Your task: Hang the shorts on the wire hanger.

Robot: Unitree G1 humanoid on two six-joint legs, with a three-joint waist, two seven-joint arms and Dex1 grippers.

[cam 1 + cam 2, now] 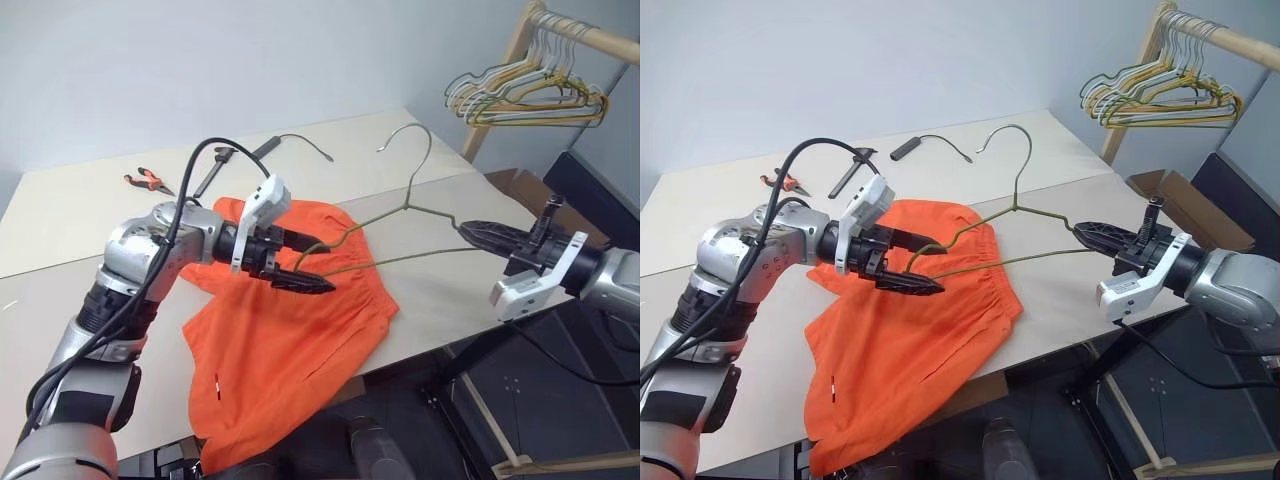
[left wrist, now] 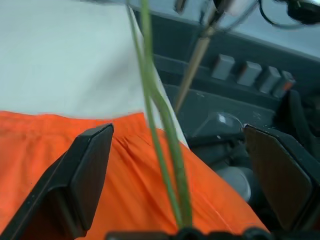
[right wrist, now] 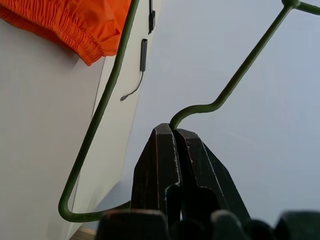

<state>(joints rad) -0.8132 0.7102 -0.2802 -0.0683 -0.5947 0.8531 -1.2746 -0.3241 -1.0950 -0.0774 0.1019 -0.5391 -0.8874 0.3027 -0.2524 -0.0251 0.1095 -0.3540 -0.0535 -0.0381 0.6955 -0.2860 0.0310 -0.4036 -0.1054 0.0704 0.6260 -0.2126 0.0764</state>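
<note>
- Jaws: right gripper (image 1: 1080, 230) pressed together, pinching one corner of the hanger (image 1: 1015, 205); left gripper (image 1: 925, 265) spread wide, empty, its fingers either side of the hanger's other end.
- Hanger sits centre frame, held up off the table (image 1: 1060, 150), hook topmost, tilted so the far end dips toward the shorts (image 1: 910, 340).
- Shorts lie lower centre, spread on the table, one leg draped over the near edge. Waistband faces right, under the wire.
- Handling, hanger: thin wire, light, likely springy. A one-corner pinch probably lets it swing or twist; a second hold on the free corner would steady it.
- Handling, shorts: soft, limp, light; will sag and bunch wherever lifted. Fabric looks smooth and could slide off bare wire.
- Best hold, my judgement: the gathered waistband, which is thicker and gives the fingers something to bite. A leg hem would be the part to feed over the bar.
- Count: one olive wire hanger in hand; one pair of shorts.
- Count, other: one bunch of hangers (image 1: 1160, 95) on a rail, upper right, number unreadable; one pair of pliers (image 1: 148, 181), one dark hand tool (image 1: 215, 168) and one cabled black stick (image 1: 930, 143) at the table's far side.
</note>
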